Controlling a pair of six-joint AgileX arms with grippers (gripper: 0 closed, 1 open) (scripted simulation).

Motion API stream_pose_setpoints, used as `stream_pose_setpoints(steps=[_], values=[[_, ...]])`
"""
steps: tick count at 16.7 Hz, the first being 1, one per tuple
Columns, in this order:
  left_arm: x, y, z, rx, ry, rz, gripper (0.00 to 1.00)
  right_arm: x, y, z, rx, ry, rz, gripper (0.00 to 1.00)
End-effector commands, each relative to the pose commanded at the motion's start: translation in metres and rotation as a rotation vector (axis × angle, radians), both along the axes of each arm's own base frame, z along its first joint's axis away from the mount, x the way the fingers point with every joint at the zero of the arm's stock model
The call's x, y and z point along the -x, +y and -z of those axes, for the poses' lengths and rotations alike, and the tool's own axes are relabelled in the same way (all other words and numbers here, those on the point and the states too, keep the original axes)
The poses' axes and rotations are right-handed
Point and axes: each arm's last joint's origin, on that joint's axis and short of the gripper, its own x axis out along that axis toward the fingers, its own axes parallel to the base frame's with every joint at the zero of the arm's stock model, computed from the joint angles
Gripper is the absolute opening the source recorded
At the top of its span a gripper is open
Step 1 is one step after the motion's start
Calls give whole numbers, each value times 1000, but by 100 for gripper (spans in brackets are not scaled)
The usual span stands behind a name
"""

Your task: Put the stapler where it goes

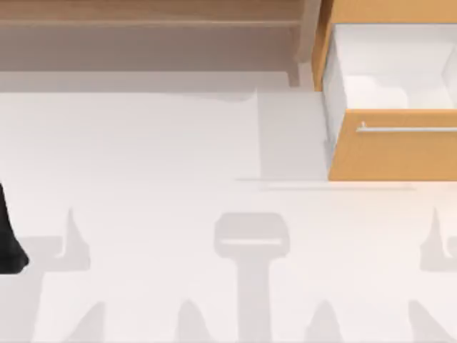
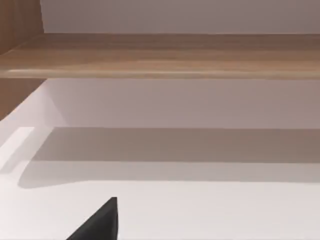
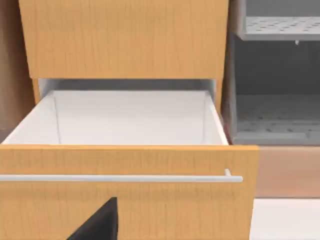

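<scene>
The stapler is out of view. The wooden drawer (image 1: 391,146) stands pulled out at the table's back right, and its white inside (image 1: 385,71) looks bare. The right wrist view faces the drawer front (image 3: 125,205) and its silver handle (image 3: 120,178) from close by, with a black part of my right gripper (image 3: 100,224) low in front of it. My left gripper (image 1: 10,246) is a black shape at the table's left edge. A black part of that left gripper (image 2: 100,224) hangs over the bare white tabletop.
A low wooden shelf (image 1: 150,36) runs along the back of the table, left of the drawer. To the right of the drawer cabinet stands a grey rack with perforated shelves (image 3: 275,115). The white tabletop (image 1: 178,164) lies open in the middle.
</scene>
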Motion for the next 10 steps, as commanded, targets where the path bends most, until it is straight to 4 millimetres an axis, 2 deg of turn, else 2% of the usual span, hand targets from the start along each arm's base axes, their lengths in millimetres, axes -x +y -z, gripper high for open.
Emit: stream_pose_setpoints(steps=[5,10], values=[[0,0,0,0,0,0,100,-1,-4,-7,25,71,40,100],[0,0,0,0,0,0,100,-15,-25,-28,89,419,172,100]])
